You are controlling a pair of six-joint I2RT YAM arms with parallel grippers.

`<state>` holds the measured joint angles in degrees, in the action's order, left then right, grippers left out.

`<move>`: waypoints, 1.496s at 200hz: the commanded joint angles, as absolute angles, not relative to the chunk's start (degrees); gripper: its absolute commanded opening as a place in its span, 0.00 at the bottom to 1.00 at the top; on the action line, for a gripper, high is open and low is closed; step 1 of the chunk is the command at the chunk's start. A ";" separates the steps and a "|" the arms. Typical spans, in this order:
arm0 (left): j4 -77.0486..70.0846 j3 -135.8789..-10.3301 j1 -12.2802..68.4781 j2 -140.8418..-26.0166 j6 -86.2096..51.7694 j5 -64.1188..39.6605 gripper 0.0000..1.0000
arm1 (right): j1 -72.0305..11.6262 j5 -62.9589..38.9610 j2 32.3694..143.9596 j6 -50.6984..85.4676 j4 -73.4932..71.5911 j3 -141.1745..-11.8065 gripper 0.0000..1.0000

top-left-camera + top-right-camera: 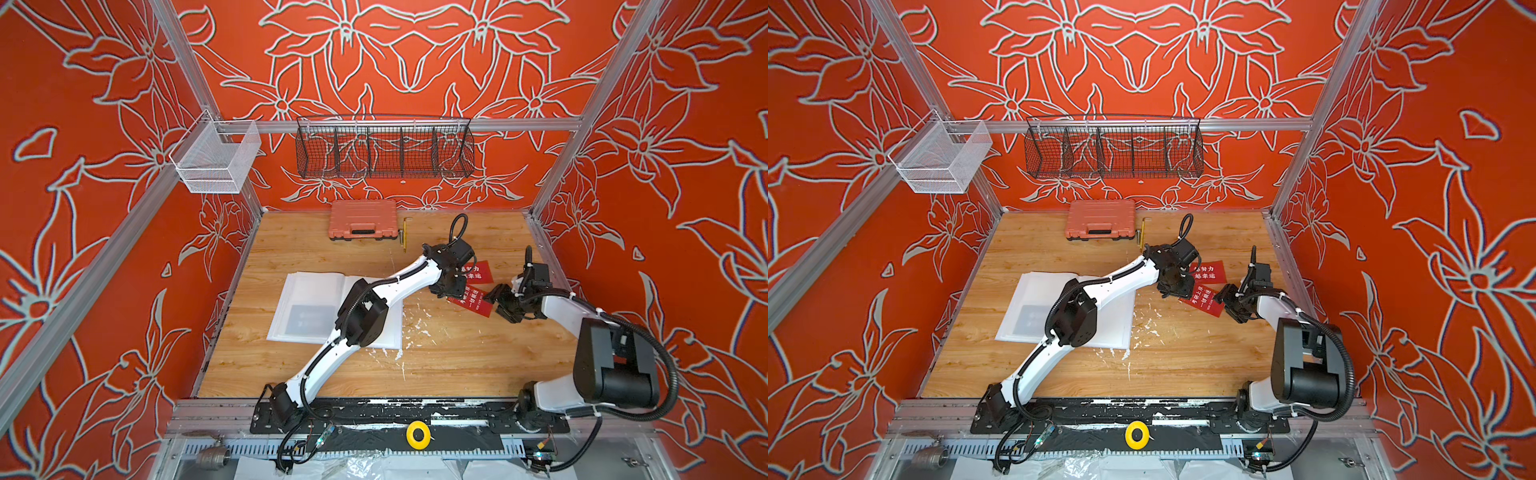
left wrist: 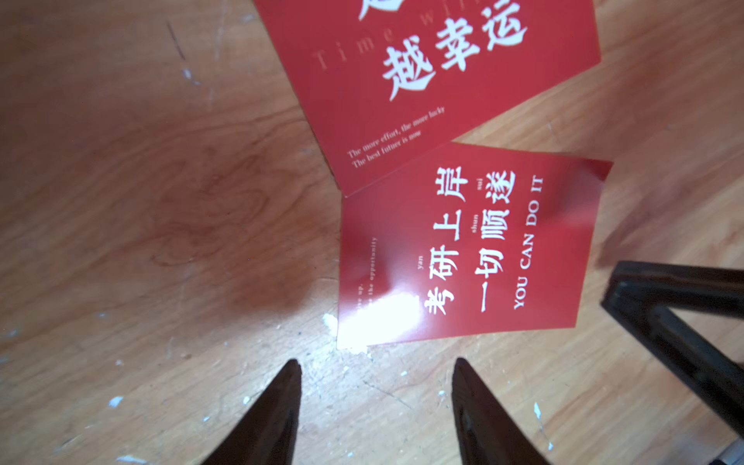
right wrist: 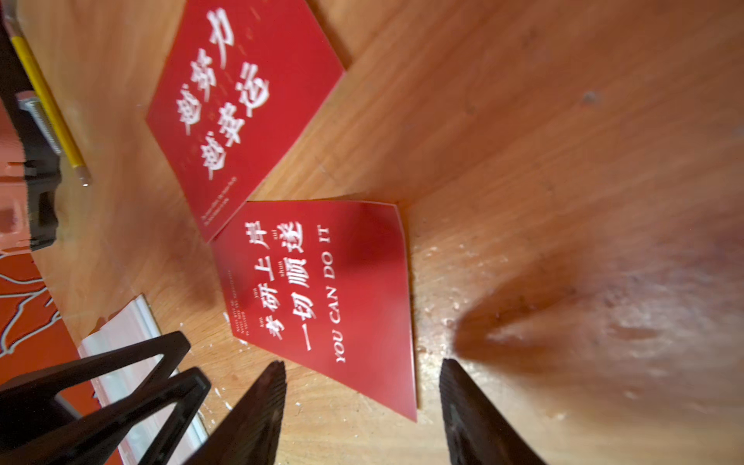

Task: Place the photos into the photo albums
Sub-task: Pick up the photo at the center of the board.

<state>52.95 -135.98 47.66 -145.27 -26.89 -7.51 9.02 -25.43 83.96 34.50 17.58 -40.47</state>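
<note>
Your left gripper [image 2: 377,362] has its jaws moderately apart with nothing between them; through the gap you see only bare table [image 2: 161,201]. Its fingertips [image 2: 286,394] stand just short of the near edge of the red "YOU CAN DO IT" photo [image 2: 463,249]. Your right gripper [image 3: 362,364] is parted too and holds nothing; one corner of the same photo shows in its gap. Whether either gripper touches the wood, you cannot tell.

In a top view, with 12 o'clock at the back wall, this photo [image 1: 471,302] lies flat between the two grippers: the left one at its 9 o'clock, the right one at its 3 o'clock. A second red photo [image 1: 478,272] lies at its 12 o'clock, and their edges meet. The photo album [image 1: 307,291] lies open at 9 o'clock of the left gripper, well apart, with a dark card [image 1: 309,320] in a sleeve of its left page. The orange-pink case [image 1: 363,224] sits at 11 o'clock, a yellow pencil [image 1: 404,235] just beside it.
</note>
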 commanded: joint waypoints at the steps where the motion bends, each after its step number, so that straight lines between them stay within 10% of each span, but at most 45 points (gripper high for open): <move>1: 54.09 -136.41 47.64 -147.14 -25.75 -9.40 0.58 | 9.09 -26.19 86.18 33.88 15.82 -39.49 0.63; 116: 55.79 -136.27 47.55 -148.89 -26.20 -9.76 0.59 | 9.07 -39.73 87.58 38.33 3.34 -35.12 0.60; 212: 55.53 -135.16 46.67 -148.54 -26.75 -11.93 0.57 | 9.05 -44.95 84.29 43.15 -6.98 -32.42 0.38; 299: 56.19 -134.61 43.48 -143.44 -23.57 -9.64 0.64 | 9.06 -39.11 82.02 38.85 3.14 -32.05 0.56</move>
